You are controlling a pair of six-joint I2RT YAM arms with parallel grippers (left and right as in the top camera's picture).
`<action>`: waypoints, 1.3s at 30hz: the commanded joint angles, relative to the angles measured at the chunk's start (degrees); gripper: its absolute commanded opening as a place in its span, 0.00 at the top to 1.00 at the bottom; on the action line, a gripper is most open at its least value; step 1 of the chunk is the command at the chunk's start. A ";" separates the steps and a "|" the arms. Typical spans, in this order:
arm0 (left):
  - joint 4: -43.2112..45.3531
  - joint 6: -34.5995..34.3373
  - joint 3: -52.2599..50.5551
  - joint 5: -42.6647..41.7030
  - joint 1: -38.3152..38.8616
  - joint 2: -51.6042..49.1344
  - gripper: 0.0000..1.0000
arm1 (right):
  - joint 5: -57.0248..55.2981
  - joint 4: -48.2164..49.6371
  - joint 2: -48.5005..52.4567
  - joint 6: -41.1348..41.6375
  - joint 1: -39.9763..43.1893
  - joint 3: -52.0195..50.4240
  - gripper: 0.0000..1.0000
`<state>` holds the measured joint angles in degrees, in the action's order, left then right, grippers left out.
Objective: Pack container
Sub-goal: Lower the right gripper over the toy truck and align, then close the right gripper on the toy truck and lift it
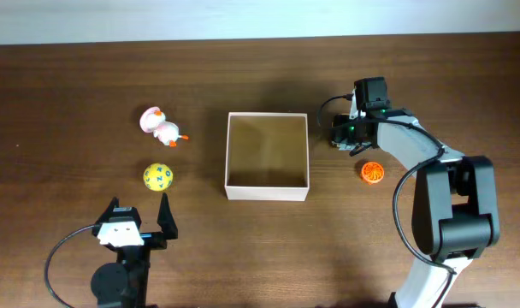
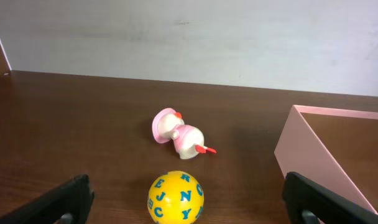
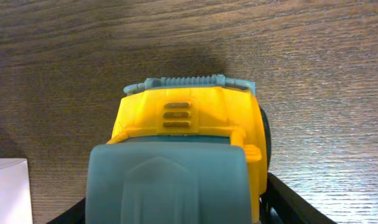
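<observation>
My right pincer (image 1: 344, 137) straddles the truck (image 3: 189, 124); pinching or not, I cannot tell. Loosely held, it could fall outside the box (image 1: 267, 192)

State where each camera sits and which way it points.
Overhead: fixed above the table, looking down on the container, the left gripper and the right gripper.
Left wrist: low over the table, facing the far wall past the yellow ball and pink toy; own fingers at bottom corners.
Right wrist: close above a yellow toy truck, aimed down at the table; own fingers flank it.
Shared: overhead and left wrist both show ball, pink toy and container.
</observation>
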<state>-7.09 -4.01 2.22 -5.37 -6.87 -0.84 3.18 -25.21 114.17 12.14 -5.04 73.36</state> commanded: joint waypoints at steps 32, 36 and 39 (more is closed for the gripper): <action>0.15 1.07 -0.42 0.22 0.11 0.50 0.01 | 3.34 -30.10 0.02 -10.49 0.20 31.39 0.34; 0.15 1.07 -0.42 0.22 0.11 0.50 0.01 | -1.01 -30.10 0.70 -10.45 0.17 29.68 0.30; 0.15 1.07 -0.42 0.22 0.11 0.50 0.01 | -3.72 -30.14 1.49 -10.45 0.17 27.74 0.30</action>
<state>-7.11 -4.01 2.22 -5.37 -6.87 -0.84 3.40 -55.18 114.52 2.28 -5.02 103.26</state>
